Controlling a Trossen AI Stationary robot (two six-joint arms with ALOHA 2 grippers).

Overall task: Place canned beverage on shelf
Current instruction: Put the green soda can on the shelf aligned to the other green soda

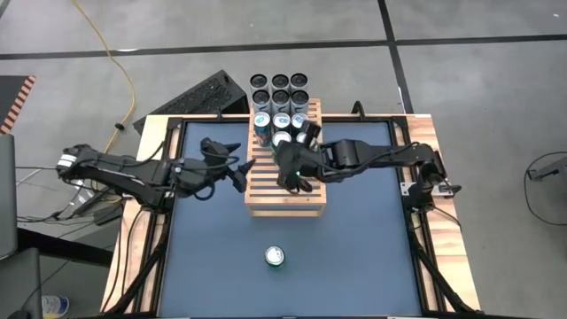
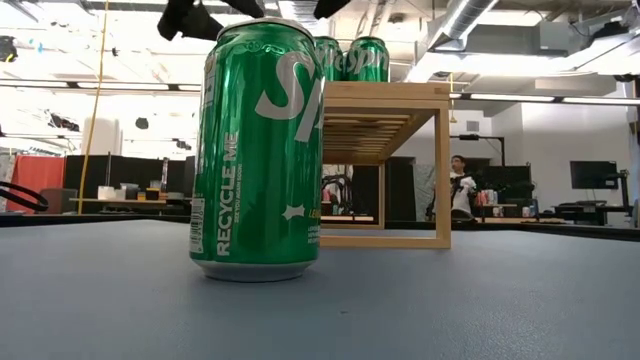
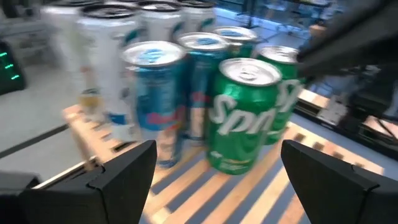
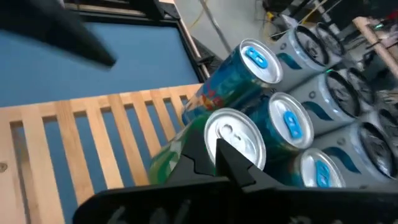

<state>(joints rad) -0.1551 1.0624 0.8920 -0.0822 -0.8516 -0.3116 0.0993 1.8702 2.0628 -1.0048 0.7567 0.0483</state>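
Note:
The slatted wooden shelf (image 1: 283,190) stands in the middle of the blue table. Several blue and green cans (image 1: 282,131) stand upright on its far end. In the left wrist view a green Sprite can (image 3: 239,115) stands nearest on the slats, with blue cans (image 3: 155,93) beside it. Another green Sprite can (image 1: 275,257) stands upright on the table near the front edge, and it shows large in the low view (image 2: 262,150). My left gripper (image 1: 239,173) is open and empty at the shelf's left side, facing the cans (image 3: 217,149). My right gripper (image 1: 294,177) hovers over the shelf just in front of the cans.
A block of dark-topped cans (image 1: 280,89) stands on the shelf's far end, behind the blue and green cans. The near half of the shelf (image 4: 81,137) carries no cans. A black box (image 1: 199,96) lies off the far left corner. A person (image 2: 460,185) stands in the room behind.

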